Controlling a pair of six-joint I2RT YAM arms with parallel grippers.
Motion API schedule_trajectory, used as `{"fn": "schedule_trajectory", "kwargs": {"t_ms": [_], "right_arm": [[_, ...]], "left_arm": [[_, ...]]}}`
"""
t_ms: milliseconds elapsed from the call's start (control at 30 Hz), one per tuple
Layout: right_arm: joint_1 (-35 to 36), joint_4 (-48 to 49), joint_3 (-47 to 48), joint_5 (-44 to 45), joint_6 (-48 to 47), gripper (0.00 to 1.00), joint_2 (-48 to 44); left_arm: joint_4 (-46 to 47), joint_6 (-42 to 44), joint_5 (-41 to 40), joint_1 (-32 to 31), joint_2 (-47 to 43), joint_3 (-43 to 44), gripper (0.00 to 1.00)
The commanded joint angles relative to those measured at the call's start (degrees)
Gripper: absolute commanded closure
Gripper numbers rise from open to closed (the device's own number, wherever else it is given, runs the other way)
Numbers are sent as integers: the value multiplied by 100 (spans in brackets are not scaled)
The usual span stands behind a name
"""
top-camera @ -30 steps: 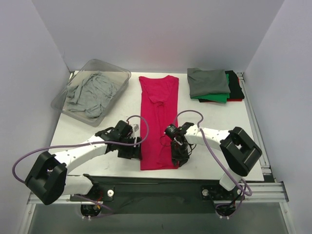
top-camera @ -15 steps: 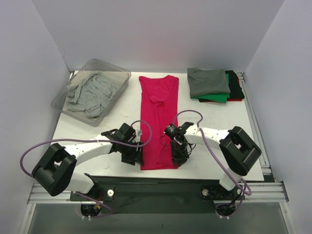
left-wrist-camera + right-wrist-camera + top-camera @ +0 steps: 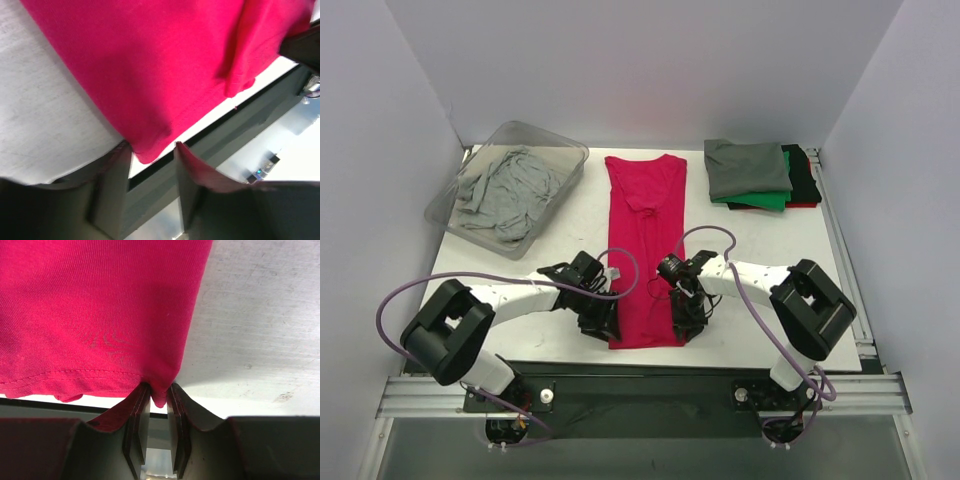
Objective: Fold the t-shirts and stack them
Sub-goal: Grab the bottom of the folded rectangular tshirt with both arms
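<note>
Narrowing, left end effector (image 3: 151,146) now straddles magenta t-shirt (image 3: 645,240) corner, unclamped; right end effector (image 3: 157,390) also straddles one, not yet pinching it.

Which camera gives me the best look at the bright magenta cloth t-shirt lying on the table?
The top external view: the bright magenta cloth t-shirt shows whole there, lying as a long narrow strip from collar to hem. Each wrist view shows only one near hem corner, close up.

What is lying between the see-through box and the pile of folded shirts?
In the top view, the bright magenta-red cloth t-shirt lies flat on the white table between the clear plastic bin and the stack of folded t-shirts.
</note>
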Motion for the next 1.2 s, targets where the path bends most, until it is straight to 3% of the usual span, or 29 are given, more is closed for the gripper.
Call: {"fn": "schedule_trajectory", "kwargs": {"t_ms": [0, 167, 433, 500, 1167], "right_arm": [[19, -216, -88, 133, 53, 79, -27], [28, -190, -185, 124, 70, 80, -89], [19, -199, -220, 63, 132, 96, -186], [28, -199, -202, 28, 123, 100, -212], [28, -322, -405, -218, 308, 100, -748]], "left_arm": [[-156, 111, -443, -92, 259, -29, 53], [-244, 137, -523, -110, 409, -47, 73], [-367, 190, -646, -136, 225, -64, 100], [-393, 181, -698, -136, 172, -64, 100], [-763, 40, -698, -162, -576, -47, 100]]}}
